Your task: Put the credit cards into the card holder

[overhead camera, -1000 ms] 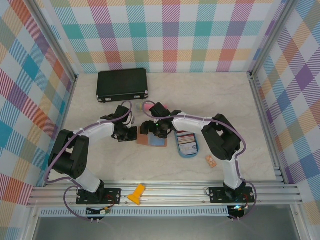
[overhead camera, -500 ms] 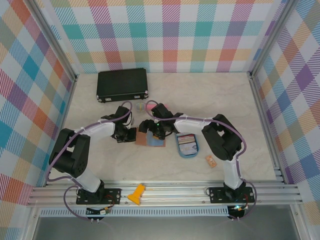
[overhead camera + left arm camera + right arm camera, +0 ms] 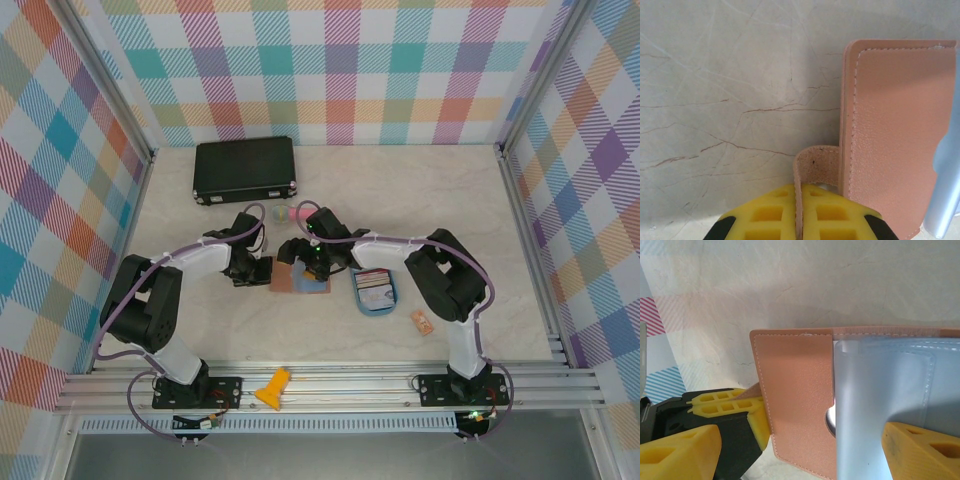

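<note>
Holder (image 3: 900, 135) is pinched at its tab by left gripper (image 3: 799, 220); right gripper (image 3: 802, 447) is spread over it, cards (image 3: 373, 283) just to its right.

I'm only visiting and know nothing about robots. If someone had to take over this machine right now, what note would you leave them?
Left gripper: shut on the card holder, pinching its leather tab.
Right gripper: open, poised over the holder, carrying no card.
Credit cards: stacked in the blue tray, just right of the holder.
Done: the holder lies open on the table, grey-blue pockets facing up; no card visible in them.
Left: lift each card from the tray and slide it into a pocket.
</note>
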Controlling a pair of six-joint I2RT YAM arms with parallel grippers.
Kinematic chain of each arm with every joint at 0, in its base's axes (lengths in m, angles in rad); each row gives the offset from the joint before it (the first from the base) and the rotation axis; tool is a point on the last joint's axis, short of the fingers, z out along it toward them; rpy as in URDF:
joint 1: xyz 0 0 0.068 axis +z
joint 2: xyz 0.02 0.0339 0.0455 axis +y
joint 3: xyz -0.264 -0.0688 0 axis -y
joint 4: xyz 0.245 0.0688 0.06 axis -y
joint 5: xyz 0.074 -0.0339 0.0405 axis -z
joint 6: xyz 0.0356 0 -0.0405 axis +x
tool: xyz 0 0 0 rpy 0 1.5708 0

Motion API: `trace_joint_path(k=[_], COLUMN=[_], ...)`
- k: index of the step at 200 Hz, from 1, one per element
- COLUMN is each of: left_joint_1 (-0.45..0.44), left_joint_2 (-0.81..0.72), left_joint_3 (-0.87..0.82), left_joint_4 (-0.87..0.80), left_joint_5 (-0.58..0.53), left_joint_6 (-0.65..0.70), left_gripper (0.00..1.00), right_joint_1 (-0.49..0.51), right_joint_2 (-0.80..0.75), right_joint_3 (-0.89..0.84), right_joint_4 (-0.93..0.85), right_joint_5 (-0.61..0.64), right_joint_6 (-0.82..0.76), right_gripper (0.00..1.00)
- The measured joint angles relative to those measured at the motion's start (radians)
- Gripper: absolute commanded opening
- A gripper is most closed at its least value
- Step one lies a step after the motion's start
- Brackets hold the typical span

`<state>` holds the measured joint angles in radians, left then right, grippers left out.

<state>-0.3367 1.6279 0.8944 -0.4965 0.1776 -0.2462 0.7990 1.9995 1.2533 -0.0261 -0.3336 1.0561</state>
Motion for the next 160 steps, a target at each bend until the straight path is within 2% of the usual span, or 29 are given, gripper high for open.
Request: trace_joint_path(k=[160], left_joint_1=[0.000], left_joint_2=[0.000], left_joint_3=[0.000], left_joint_4=[0.001], left_joint_5=[-0.017], left_joint_6=[-0.011], left_gripper=[0.06], right_joint_1=[0.000], right_joint_2=[-0.024], right_joint_3=[-0.050], right_joint_4=[0.155], right_joint_5=[-0.029], right_joint_6=[0.071], right_gripper=[0.83])
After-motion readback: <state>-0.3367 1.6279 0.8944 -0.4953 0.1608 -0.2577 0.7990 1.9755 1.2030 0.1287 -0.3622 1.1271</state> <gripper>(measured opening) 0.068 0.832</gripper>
